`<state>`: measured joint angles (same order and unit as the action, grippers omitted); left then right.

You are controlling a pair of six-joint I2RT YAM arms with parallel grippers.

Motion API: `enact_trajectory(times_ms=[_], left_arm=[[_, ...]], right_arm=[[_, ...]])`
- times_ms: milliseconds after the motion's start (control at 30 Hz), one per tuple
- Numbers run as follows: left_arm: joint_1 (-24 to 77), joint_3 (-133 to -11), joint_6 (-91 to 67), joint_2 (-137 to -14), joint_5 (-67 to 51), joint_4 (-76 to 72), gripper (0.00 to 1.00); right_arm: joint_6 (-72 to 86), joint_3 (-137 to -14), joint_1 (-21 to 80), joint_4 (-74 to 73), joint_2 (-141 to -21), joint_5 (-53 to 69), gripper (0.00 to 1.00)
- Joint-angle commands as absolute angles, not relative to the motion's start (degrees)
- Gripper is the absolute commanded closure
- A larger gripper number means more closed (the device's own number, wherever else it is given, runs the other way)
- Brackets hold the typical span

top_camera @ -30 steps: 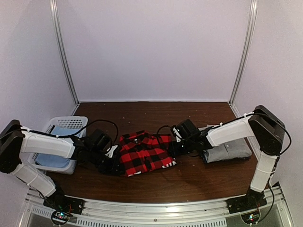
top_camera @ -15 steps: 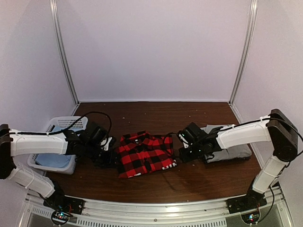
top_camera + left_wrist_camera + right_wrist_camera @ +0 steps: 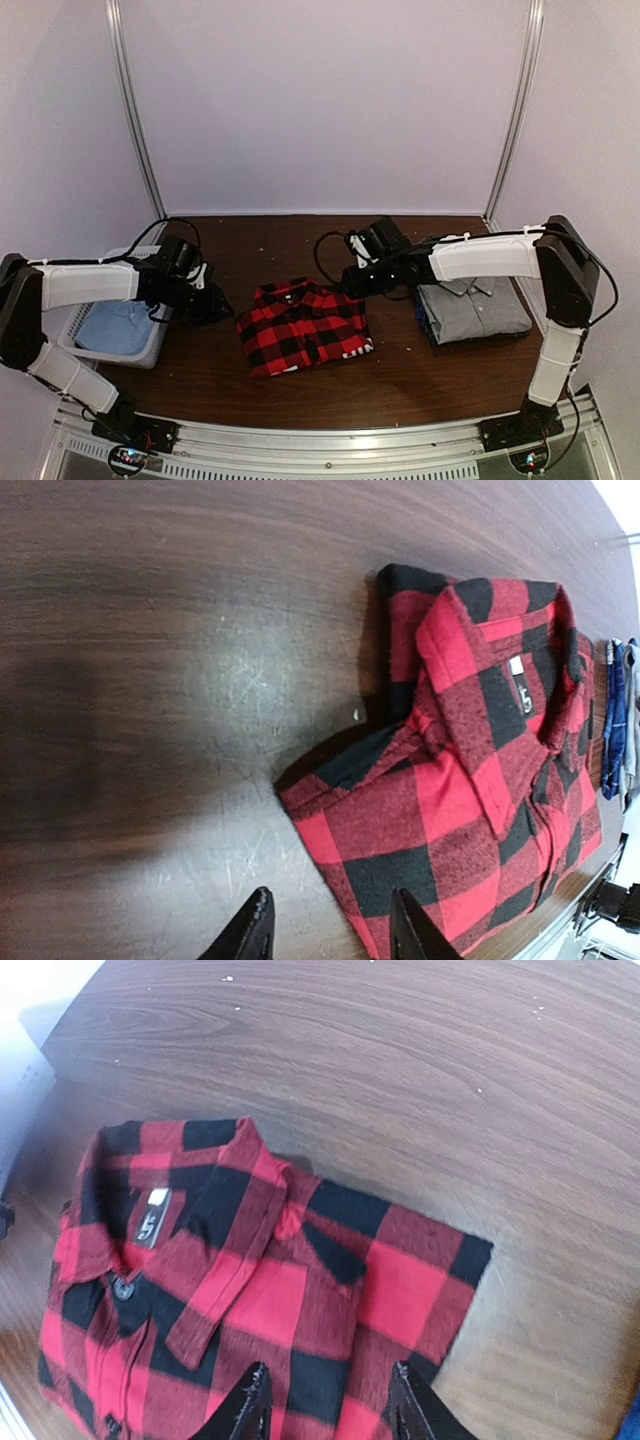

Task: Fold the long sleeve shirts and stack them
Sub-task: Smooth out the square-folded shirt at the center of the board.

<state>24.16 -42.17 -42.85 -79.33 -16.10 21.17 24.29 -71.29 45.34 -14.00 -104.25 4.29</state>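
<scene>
The red-and-black flannel shirt (image 3: 303, 327) lies folded in a rough rectangle at the middle of the table, collar toward the back. The grey shirt (image 3: 475, 305) rests folded to its right. My left gripper (image 3: 213, 304) hovers just off the flannel's left edge. In the left wrist view it (image 3: 331, 900) stands open over the flannel (image 3: 470, 780) corner and bare wood, holding nothing. My right gripper (image 3: 352, 282) hangs above the flannel's back right corner. Its wrist view shows it (image 3: 329, 1372) open above the flannel (image 3: 250, 1280), with nothing gripped.
A white plastic basket (image 3: 138, 262) with pale blue cloth (image 3: 112, 327) inside stands at the left edge, under my left arm. A blue folded layer (image 3: 424, 318) shows beneath the grey shirt. Metal frame posts rise at the back corners.
Both grippers have drawn away from the flannel, the left one leftward and back, the right one back. The left jaws have opened. The flannel now lies flat and folded.
</scene>
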Motion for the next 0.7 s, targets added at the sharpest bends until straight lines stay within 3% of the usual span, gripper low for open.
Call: enact_trajectory(times_ms=[0,233,667], left_arm=[[22.87,-42.25,-41.53,-83.42,-20.95,13.98,0.59],[22.59,-40.31,-43.54,-88.12,-22.81,8.67,0.57],[22.59,-39.82,-44.83,-90.57,-22.73,7.95,0.53]], right_arm=[[23.82,-75.87,43.35,-10.70,-111.29,8.99,0.58],[23.95,-79.23,42.07,-9.16,-116.14,11.49,0.52],[25.77,-79.37,41.95,-7.60,-118.39,14.56,0.51]])
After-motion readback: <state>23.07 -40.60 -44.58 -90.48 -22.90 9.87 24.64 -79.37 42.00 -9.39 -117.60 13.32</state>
